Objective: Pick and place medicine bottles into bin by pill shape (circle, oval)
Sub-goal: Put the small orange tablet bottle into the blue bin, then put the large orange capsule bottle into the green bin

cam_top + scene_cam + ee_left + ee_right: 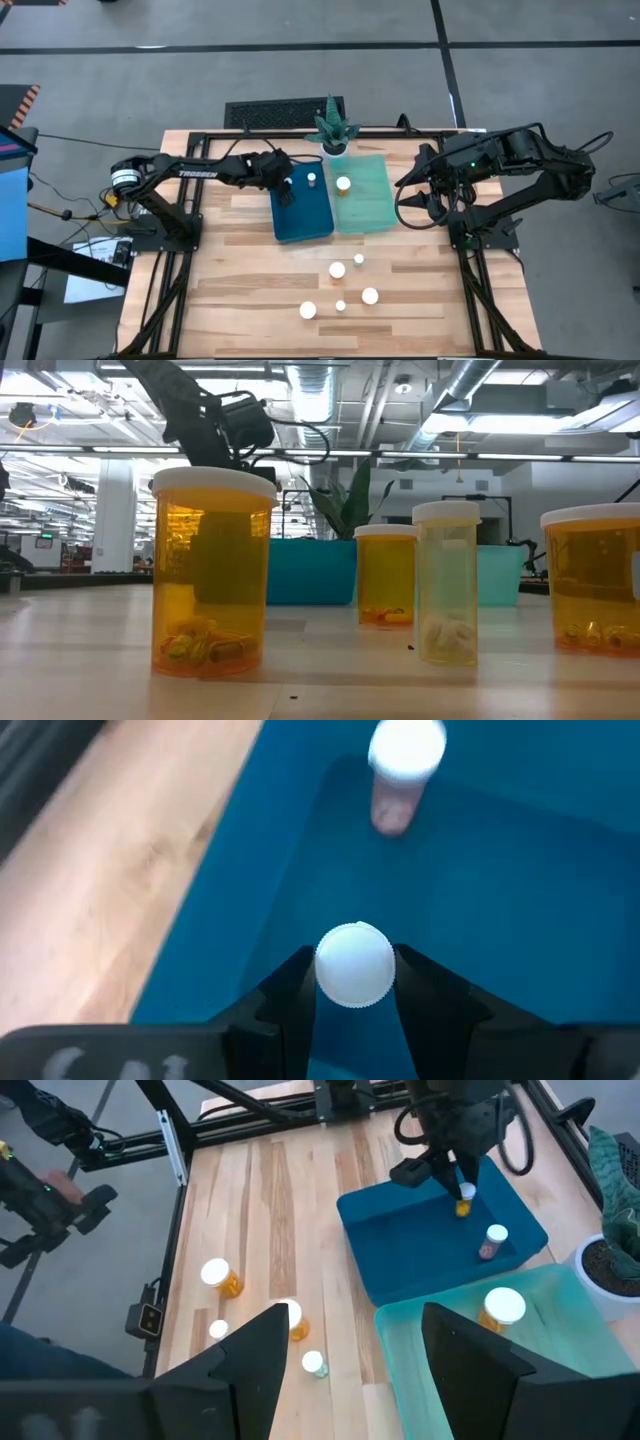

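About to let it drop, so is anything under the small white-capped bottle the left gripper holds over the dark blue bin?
Nothing visible. The left gripper holds the white-capped bottle over bare dark blue bin floor; the other small bottle stands apart.

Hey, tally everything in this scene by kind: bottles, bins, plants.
Bottles: 8, one of them in the left end effector
Bins: 2
Plant: 1
Total: 11
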Robot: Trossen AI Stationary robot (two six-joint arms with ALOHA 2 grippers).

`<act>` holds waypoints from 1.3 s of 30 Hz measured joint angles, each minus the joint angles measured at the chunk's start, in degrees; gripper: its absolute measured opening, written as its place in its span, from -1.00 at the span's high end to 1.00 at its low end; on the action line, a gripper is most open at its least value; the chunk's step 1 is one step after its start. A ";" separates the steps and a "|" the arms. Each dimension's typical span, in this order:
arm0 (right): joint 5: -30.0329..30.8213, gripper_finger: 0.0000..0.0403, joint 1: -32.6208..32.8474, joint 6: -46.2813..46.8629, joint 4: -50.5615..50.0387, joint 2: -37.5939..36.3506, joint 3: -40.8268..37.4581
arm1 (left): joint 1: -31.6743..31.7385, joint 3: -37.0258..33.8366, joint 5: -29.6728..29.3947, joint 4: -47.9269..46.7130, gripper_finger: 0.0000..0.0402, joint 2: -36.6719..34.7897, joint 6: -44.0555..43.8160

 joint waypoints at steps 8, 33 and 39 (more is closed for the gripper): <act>0.00 -0.18 0.00 0.00 0.00 0.00 0.00 | 0.00 -0.37 -1.62 -0.12 0.43 0.00 -0.30; 0.00 -0.18 0.00 0.00 0.00 0.00 0.00 | -0.22 1.73 -1.59 -1.63 -0.16 -0.24 -0.43; 0.00 -0.18 0.00 0.00 0.00 0.00 0.00 | -1.52 7.97 0.34 -7.68 -0.30 -0.62 -0.06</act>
